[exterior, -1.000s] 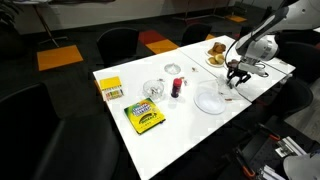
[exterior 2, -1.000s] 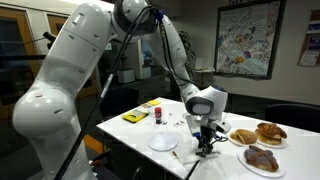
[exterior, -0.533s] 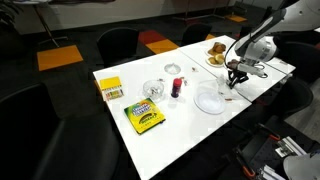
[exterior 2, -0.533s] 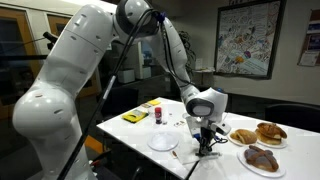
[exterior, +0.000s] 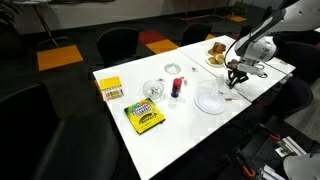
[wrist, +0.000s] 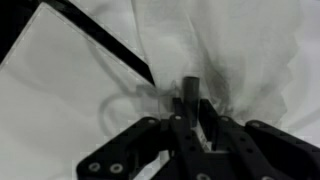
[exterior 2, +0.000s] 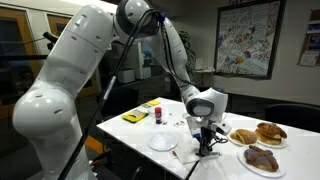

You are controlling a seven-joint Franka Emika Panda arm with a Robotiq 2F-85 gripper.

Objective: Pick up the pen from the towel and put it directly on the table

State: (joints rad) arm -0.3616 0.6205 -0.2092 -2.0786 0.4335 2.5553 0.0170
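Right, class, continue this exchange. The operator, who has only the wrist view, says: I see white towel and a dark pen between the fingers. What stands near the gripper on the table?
Observer: Plated pastries sit close beside the gripper, at one end of the table.
Operator: My fingers look shut on the pen. What is on the other side?
Observer: A white plate lies flat there, apart from the gripper.
Operator: And farther along?
Observer: A small red bottle stands upright, and past it a yellow crayon box lies flat.
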